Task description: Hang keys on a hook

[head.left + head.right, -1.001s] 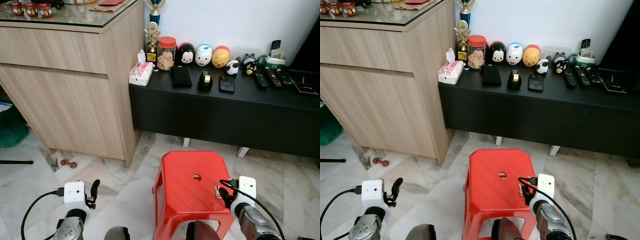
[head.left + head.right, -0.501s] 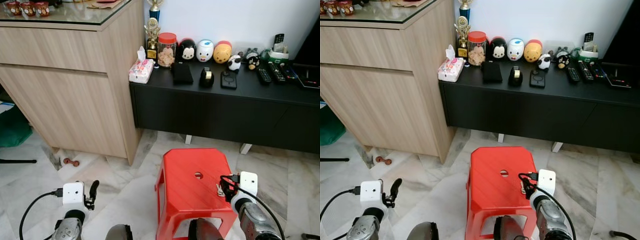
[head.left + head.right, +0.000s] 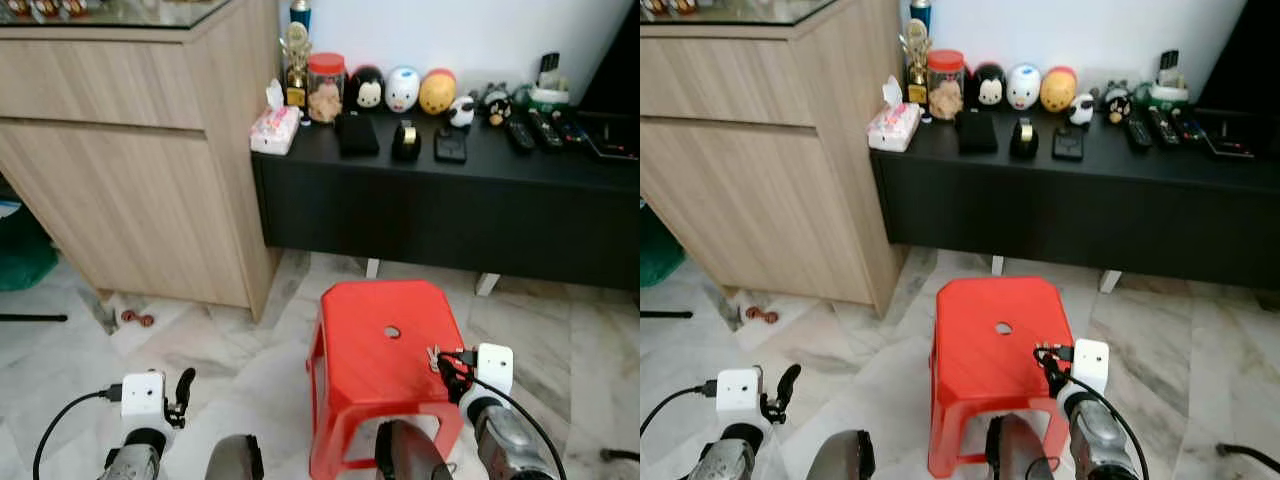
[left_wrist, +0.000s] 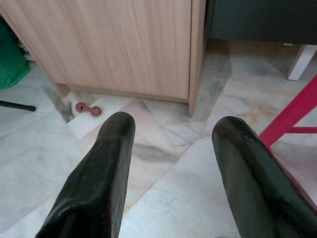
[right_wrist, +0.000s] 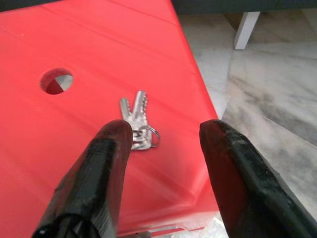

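The left gripper (image 4: 171,148) holds its two long black fingers (image 4: 101,168) spread apart above a pale marble-tiled floor (image 4: 163,163). Beyond them stands a light wooden cabinet (image 4: 124,44), with a small red dumbbell-shaped object (image 4: 88,109) on the floor near its base. A red plastic stool leg (image 4: 292,116) slants beside one finger.

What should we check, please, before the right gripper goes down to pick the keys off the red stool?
1. Keys lie flat on the red stool, near its edge: ok.
2. Right gripper open wide enough for them: ok.
3. Gripper centred on the keys: not ok; they sit beside one finger, partly behind its tip.
4. Nothing else on the stool around the keys: ok.
5. Left gripper open, out of the way over the marble floor: ok.
6. Hook located for hanging: cannot tell.
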`<state>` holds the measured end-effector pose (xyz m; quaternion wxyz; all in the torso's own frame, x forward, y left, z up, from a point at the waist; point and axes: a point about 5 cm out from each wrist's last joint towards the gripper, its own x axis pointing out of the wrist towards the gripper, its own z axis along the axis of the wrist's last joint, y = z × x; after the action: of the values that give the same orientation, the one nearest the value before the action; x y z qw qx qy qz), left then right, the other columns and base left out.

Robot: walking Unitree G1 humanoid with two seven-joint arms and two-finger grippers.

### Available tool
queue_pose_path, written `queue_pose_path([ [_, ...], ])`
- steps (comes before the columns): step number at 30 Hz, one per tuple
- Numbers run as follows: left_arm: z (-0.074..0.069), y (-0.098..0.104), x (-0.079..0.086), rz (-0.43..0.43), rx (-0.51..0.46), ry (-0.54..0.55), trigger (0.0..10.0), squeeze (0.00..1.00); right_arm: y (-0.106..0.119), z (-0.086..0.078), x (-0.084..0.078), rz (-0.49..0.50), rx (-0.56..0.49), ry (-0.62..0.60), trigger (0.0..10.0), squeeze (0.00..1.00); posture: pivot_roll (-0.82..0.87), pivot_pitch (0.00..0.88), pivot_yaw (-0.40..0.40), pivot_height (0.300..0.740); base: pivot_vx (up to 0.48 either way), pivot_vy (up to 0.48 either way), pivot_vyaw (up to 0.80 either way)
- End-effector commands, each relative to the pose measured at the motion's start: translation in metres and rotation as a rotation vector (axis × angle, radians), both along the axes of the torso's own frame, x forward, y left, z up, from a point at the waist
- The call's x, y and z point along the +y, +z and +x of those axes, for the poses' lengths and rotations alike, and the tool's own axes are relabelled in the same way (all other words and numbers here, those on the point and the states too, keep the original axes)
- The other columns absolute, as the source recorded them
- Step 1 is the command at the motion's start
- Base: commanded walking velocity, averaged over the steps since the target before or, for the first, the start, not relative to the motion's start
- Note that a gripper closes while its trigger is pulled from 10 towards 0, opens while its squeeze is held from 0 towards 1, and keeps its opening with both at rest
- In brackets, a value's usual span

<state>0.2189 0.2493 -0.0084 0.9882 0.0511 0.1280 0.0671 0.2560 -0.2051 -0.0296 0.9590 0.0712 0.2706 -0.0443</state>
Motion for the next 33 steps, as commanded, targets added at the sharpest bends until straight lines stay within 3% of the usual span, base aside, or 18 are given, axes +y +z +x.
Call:
queue_pose_path([
  [1,0.0,0.002,0.003,0.016,0.003,-0.015,10.0,0.0,0.005,0.006,0.0,0.004,-0.025,-0.006,10.0,0.0,0.05,0.063,-0.025,0.587,0.0,0.0,0.0],
  [18,-0.003,0.007,0.011,0.048,-0.001,-0.033,10.0,0.0,0.012,0.017,0.006,0.031,-0.045,0.019,10.0,0.0,0.07,0.106,0.007,0.587,0.0,0.0,0.0],
  [33,-0.02,0.007,0.015,0.056,0.008,-0.041,10.0,0.0,0.014,0.019,0.004,0.02,-0.038,0.024,10.0,0.0,0.09,0.163,0.015,0.587,0.0,0.0,0.0],
])
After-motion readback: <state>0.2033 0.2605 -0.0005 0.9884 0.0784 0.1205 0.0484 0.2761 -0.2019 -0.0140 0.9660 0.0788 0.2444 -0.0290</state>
